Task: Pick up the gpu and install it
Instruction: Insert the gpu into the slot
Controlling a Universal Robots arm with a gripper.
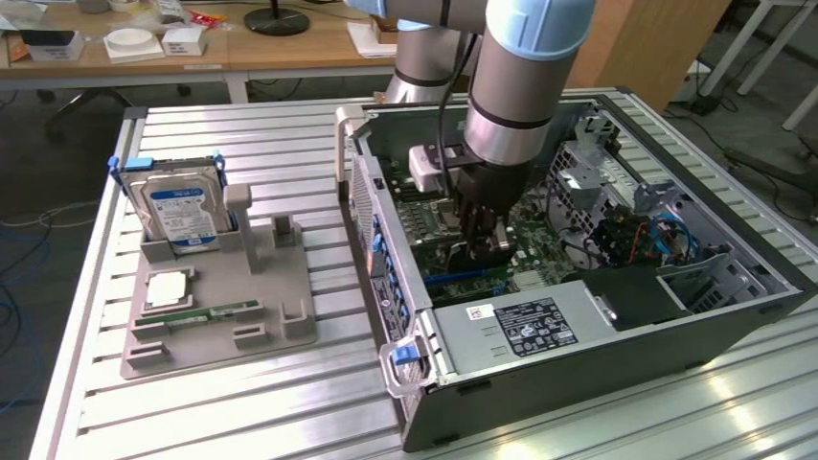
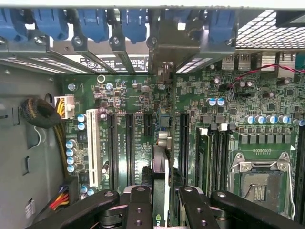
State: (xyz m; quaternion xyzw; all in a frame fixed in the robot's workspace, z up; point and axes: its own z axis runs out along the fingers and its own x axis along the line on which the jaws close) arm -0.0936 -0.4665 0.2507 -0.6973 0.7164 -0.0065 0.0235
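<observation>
One step looks done: pickup. The gpu [image 2: 161,162] is off the holder and sits edge-on between the jaws of the gripper [image 2: 161,202], which pinch its top edge, fingers [image 2: 139,205] on either side w/ only the card between them. In the exterior view the gripper [image 1: 484,251] is down inside the open pc case [image 1: 614,331], low over the motherboard [image 2: 128,100], approx. mid-board.

Where the card is: upright, thin edge toward the wrist cam, running along the row of long expansion slots [image 2: 129,143]. Its silver bracket end [image 2: 164,57] reaches up to the rear slot openings w/ the blue retention clips [image 2: 133,24]. It lines up w/ one slot bay, between the black slots and the memory slots.

Seated or not: can't tell. The card's bottom edge and the slot under it are hidden by the card itself and the jaws. Judging by how low the gripper sits, insertion is underway or nearly finished, but nothing shows it pressed home.

Left, as far as shown: confirm seating, and release; jaws are on the card.

Other bits: the grey holder [image 1: 217,287] on the bench [image 1: 230,412] carries the hard drive [image 1: 179,216] and memory stick [image 1: 211,311], well apart from the case.
</observation>
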